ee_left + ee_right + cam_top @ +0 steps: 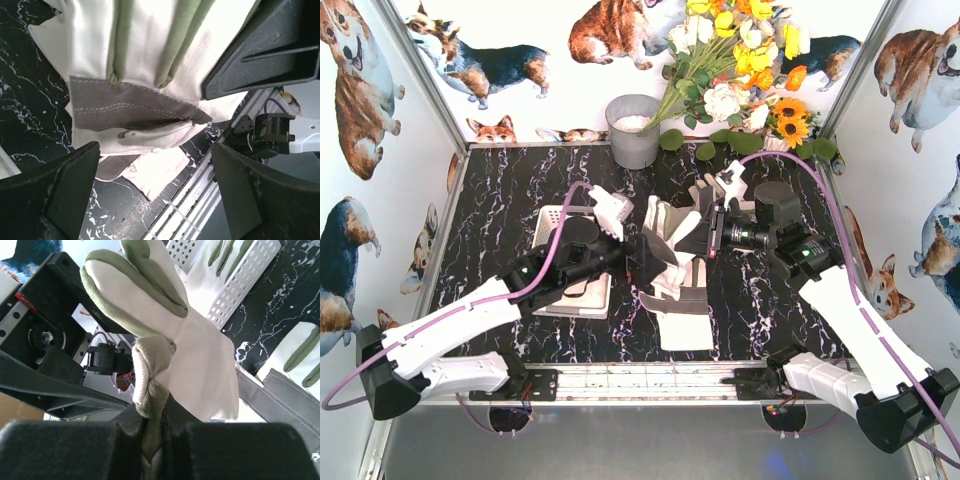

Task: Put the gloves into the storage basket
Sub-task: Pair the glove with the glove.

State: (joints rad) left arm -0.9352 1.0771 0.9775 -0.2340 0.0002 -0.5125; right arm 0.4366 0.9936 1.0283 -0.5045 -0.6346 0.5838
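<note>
My right gripper (700, 240) (152, 440) is shut on a finger of a cream-white glove (668, 228) (195, 350) and holds it above the middle of the table. The glove also hangs in the left wrist view (150, 65). My left gripper (638, 262) (155, 200) is open and empty just left of it, its fingers (50, 190) wide apart below the glove. More gloves (682, 305) (150, 175) lie on the table underneath. The white slotted storage basket (552, 228) (240, 282) sits under my left arm with a glove (612, 210) in it.
Another glove (730, 185) lies behind my right gripper. A grey metal bucket (633, 130) stands at the back centre, with a bunch of flowers (740, 70) to its right. A metal rail (650, 380) runs along the table's near edge.
</note>
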